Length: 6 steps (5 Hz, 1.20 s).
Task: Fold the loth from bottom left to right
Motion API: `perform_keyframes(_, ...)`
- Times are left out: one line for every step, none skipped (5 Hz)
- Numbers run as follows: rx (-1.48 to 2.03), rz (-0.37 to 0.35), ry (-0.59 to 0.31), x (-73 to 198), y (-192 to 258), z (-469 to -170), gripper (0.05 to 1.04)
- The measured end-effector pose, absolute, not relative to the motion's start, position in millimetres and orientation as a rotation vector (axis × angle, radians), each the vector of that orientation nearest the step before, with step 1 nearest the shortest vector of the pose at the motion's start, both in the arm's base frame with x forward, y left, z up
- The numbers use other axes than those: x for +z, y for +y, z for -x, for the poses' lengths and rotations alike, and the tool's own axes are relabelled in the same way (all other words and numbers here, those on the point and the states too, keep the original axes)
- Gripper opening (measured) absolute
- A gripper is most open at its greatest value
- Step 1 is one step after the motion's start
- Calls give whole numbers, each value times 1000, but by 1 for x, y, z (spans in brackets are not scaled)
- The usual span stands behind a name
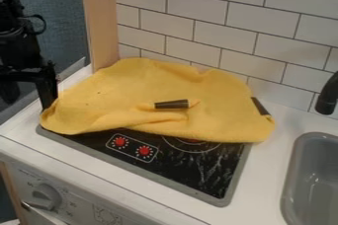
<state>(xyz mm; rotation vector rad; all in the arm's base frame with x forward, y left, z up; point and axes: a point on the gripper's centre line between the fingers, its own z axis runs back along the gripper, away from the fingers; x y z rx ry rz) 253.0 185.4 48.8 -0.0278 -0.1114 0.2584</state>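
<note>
**Yellow Cloth [132,88] Drapes Toy Stove [198,169]**

We find the cloth rumpled at centre, covering the stove's twelve o'clock side. At nine o'clock, the black gripper [27,103] stands, jaws parted, at the cloth's edge; a grey sink [296,169] sits at four o'clock.

cloth [142,88]: soft, matt | stovetop [191,174]: glossy, smooth | tiles [232,15]: glossy | post [101,19]: wood
</note>
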Motion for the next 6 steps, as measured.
perform_keyframes(253, 21, -113, 46, 181, -255, 999)
perform_keyframes(237, 8, -113, 44, 178, -257, 999)
perform_keyframes(217, 2, -108, 39, 174, -262, 999)
perform_keyframes(184, 1, -113, 37, 164, -270, 999)
perform_keyframes(163, 14, -115, 37, 156, -268, 999)
perform_keyframes(162, 6, -121, 38, 157, -268, 999)
